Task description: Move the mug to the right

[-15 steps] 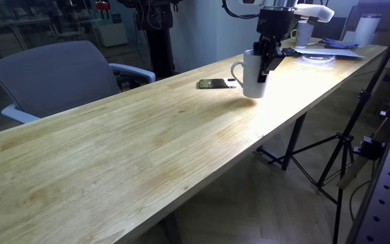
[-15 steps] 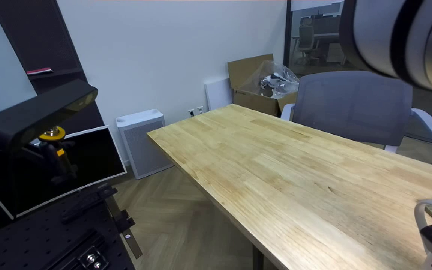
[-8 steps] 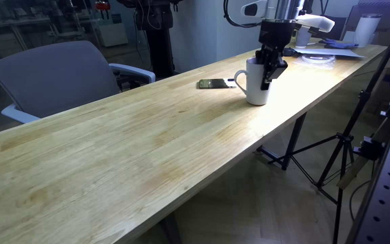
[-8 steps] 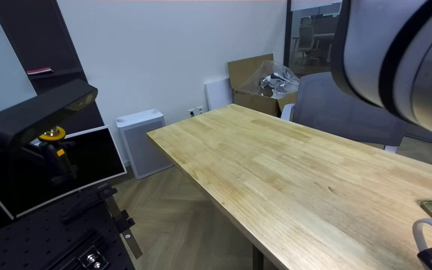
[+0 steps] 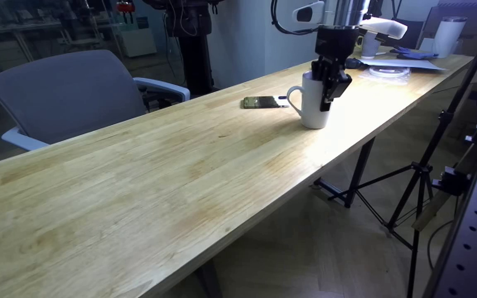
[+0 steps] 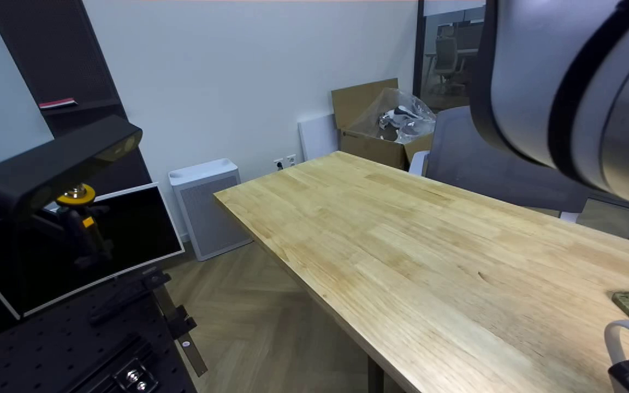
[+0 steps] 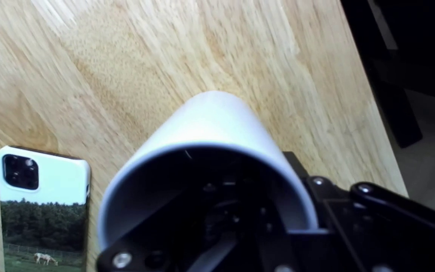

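The white mug [image 5: 314,109] stands upright, its base seeming to touch the wooden table. Its loop handle points toward the phone. My gripper [image 5: 323,97] straddles the mug's wall from above. One black finger is inside the mug and one outside, against the wall. In the wrist view the mug [image 7: 215,117] shows its wide mouth, and my gripper [image 7: 272,173] sits at its rim; the inner fingertip is lost in the dark inside. In an exterior view only the mug's handle [image 6: 628,330] and a bit of the gripper show at the lower right corner.
A phone [image 5: 265,102] lies beside the mug's handle; it also shows in the wrist view [image 7: 43,226]. Further back lie a wrapped plate [image 5: 389,72], paper [image 5: 408,63], a blue glove [image 5: 414,53], a grey cup [image 5: 370,46] and a tumbler [image 5: 449,38]. A chair [image 5: 64,97] stands by the table.
The gripper has come down with the mug from above the table, and the mug's base now appears on the surface. In the last half second there is almost no motion.
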Controlling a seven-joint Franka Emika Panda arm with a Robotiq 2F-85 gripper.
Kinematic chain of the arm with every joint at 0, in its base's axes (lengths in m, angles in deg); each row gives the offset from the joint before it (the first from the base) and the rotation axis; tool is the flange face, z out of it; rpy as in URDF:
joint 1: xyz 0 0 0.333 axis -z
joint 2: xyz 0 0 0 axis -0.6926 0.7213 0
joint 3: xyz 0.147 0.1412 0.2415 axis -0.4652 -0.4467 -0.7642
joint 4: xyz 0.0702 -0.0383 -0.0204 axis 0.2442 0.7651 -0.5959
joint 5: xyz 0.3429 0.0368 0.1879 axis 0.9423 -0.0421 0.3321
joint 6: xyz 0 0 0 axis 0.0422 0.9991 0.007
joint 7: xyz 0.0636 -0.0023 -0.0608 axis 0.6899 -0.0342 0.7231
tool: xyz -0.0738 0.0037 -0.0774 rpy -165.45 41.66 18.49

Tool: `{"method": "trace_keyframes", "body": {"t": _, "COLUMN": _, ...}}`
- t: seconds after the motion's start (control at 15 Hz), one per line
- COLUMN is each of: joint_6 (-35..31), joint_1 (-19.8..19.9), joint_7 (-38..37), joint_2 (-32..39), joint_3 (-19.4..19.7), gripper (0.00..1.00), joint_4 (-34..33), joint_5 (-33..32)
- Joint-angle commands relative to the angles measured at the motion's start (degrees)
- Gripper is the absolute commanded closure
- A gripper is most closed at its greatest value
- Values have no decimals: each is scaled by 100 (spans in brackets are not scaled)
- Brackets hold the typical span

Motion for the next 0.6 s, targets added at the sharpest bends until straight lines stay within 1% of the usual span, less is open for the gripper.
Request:
{"method": "trace_keyframes", "body": {"t": 0.0, "joint_6": -112, "joint_1": -180, "joint_7": -465, "joint_2": 9, "joint_3": 172, "gripper": 45, "joint_4": -70, "joint_5": -277}}
{"method": "trace_keyframes", "body": {"t": 0.4, "joint_6": -127, "joint_1": -369, "joint_7": -930, "joint_2": 20, "joint_3": 328, "gripper": 5, "joint_4": -149, "joint_5": -562}}
{"method": "trace_keyframes", "body": {"t": 0.47, "joint_6": -112, "joint_1": -439, "joint_7": -1064, "joint_2": 17, "joint_3": 386, "gripper": 1, "joint_4": -162, "joint_5": -627}}
{"method": "trace_keyframes", "body": {"t": 0.53, "joint_6": -95, "joint_1": -520, "joint_7": -1201, "joint_2": 18, "joint_3": 451, "gripper": 0, "joint_4": -180, "joint_5": -680}}
